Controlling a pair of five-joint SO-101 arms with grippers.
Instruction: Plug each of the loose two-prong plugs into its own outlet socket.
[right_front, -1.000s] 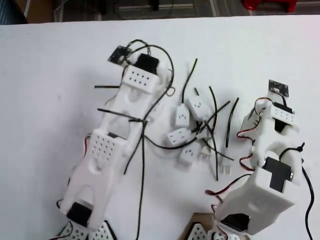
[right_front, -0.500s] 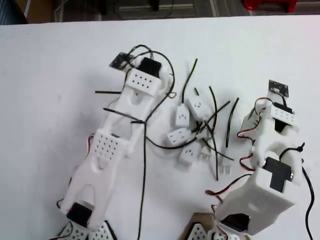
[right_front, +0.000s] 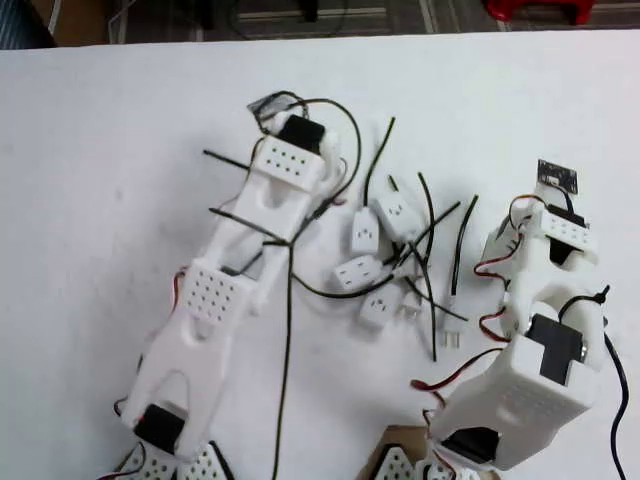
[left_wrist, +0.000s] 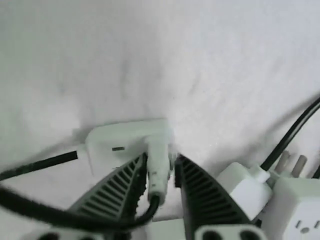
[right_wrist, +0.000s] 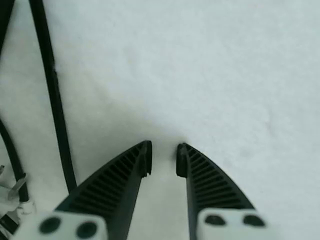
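1. My left hand (left_wrist: 160, 167) was clamped on a white plug (left_wrist: 158, 162); its black cord (left_wrist: 75, 217) trailed back under the fingers; the plug's front end touched a white socket (left_wrist: 117, 145) lying on the bench (left_wrist: 210, 55).
2. I judged the step in hand to be seating this plug; the prongs were hidden, so I could not tell how deep they sat.
3. My right hand (right_wrist: 162, 160) hovered over bare bench, jaws slightly parted, holding nothing.
4. From above, the other sockets (right_front: 365, 235) lay bunched mid-bench; a loose plug (right_front: 452, 336) lay just beside them.
5. Next, I reckoned, a straight push along the plug's axis; the socket looked unbraced and might slide, so the right hand might have to steady it.
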